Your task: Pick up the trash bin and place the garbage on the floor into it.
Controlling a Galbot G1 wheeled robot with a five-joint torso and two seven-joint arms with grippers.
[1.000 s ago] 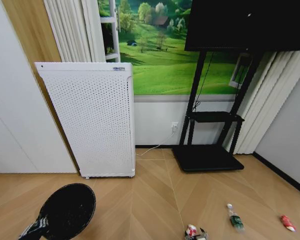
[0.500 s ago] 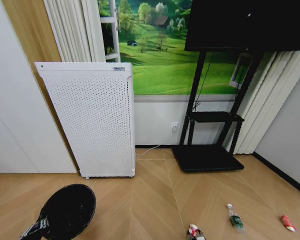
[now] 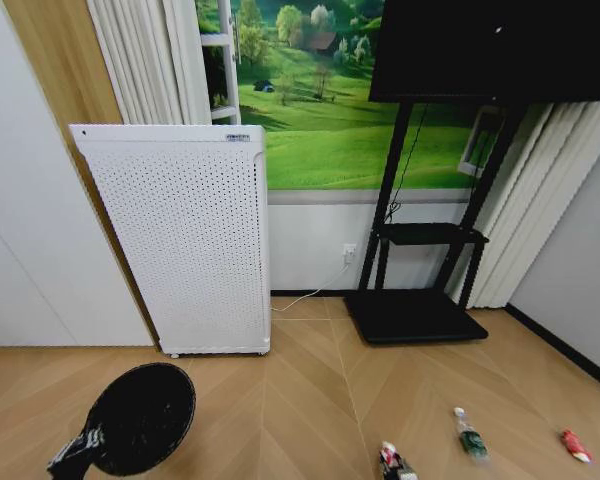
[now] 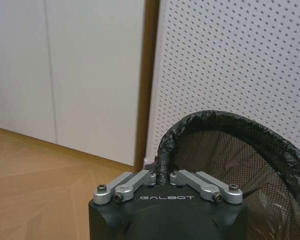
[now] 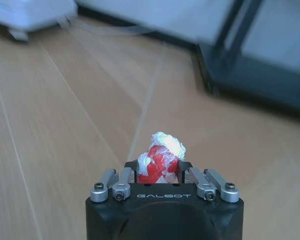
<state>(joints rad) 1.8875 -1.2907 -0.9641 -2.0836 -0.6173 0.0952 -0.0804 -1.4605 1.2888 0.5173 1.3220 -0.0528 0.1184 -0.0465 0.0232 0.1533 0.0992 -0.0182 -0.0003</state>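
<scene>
black tool (image 4: 162, 176) housings, white galbot lettering, silver linkage arms, dark screws

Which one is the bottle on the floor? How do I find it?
Find the black TV stand by the wall. On the wood floor in front lies the bottle, between a red-and-white scrap and a red wrapper. It alone is clear with a green label.

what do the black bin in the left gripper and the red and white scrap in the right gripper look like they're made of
The small black round trash bin looks like fine wire mesh, probably metal: light passes through its wall, and its rim is covered by the folded-over edge of a thin, shiny black plastic bag. The left gripper is clamped on that rim. The crumpled red-and-white scrap, in the right gripper, looks like thin glossy plastic film or wrapper, judging by its shiny creases.
</scene>
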